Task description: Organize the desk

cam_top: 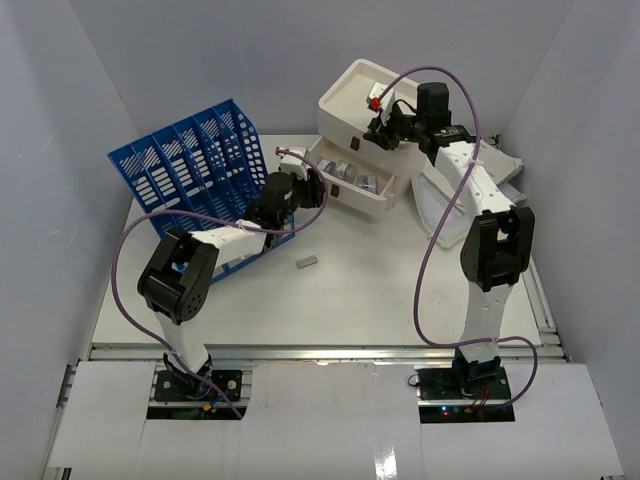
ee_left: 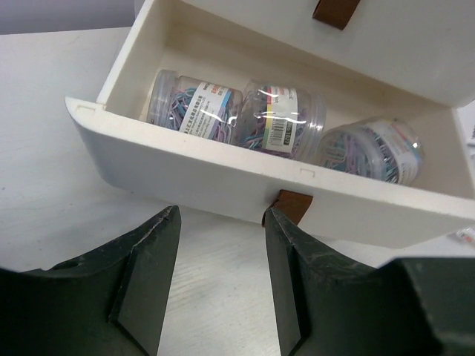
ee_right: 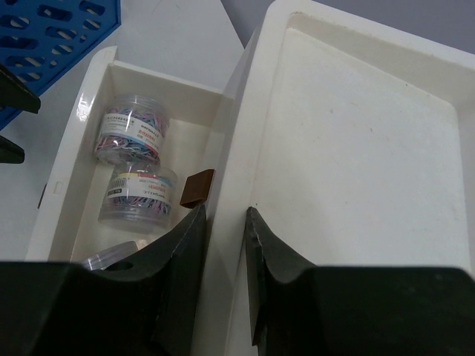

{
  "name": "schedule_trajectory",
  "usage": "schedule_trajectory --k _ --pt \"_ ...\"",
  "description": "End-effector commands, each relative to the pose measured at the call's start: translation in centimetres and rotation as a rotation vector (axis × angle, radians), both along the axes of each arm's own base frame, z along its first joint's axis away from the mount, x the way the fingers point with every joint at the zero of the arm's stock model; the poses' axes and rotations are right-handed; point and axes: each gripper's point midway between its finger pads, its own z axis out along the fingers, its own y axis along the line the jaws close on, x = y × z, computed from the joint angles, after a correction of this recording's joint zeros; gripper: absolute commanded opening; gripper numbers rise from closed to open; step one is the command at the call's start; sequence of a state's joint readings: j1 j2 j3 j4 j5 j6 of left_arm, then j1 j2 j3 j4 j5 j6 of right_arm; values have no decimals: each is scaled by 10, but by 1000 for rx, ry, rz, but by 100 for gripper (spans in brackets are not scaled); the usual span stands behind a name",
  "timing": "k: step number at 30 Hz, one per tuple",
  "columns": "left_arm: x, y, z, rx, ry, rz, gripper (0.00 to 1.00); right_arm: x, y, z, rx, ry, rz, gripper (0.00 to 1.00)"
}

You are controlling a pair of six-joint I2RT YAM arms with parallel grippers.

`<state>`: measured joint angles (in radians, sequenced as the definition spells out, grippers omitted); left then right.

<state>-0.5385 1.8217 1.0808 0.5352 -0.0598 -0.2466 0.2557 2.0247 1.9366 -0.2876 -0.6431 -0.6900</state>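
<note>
The white desk (cam_top: 350, 300) has a silver rail (cam_top: 330, 350) along its near edge. A cream drawer box (cam_top: 350, 95) stands at the back, its bottom drawer (cam_top: 370, 205) pulled out. The drawer holds clear jars of coloured clips (ee_left: 274, 119). My left gripper (ee_left: 223, 210) is open and empty just in front of the drawer's front wall (ee_left: 185, 167). Its right finger is beside the brown pull tab (ee_left: 295, 204). My right gripper (ee_right: 225, 210) is shut on the front rim of the box's top tray (ee_right: 356, 148), one finger on each side of the rim.
A blue file rack (cam_top: 195, 165) stands at the back left, close behind the left arm. A small grey piece (cam_top: 307, 262) lies on the desk in the middle. White sheets (cam_top: 440, 200) lie to the right of the box. A small red and white thing (cam_top: 376, 100) is by the right gripper.
</note>
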Motion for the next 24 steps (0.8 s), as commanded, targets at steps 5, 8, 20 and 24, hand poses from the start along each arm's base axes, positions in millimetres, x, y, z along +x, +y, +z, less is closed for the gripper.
schedule_trajectory --k 5,8,20,24 --pt "-10 -14 4 129 -15 -244 60 -50 7 -41 -41 173 145 29" --pt "-17 -20 1 159 -32 -350 60 -54 7 -41 -49 172 160 29" --pt "21 -7 -10 194 -57 -259 58 -70 10 -47 -57 201 247 27" --pt "39 -12 7 179 -110 -227 57 -73 11 -48 -61 207 261 27"
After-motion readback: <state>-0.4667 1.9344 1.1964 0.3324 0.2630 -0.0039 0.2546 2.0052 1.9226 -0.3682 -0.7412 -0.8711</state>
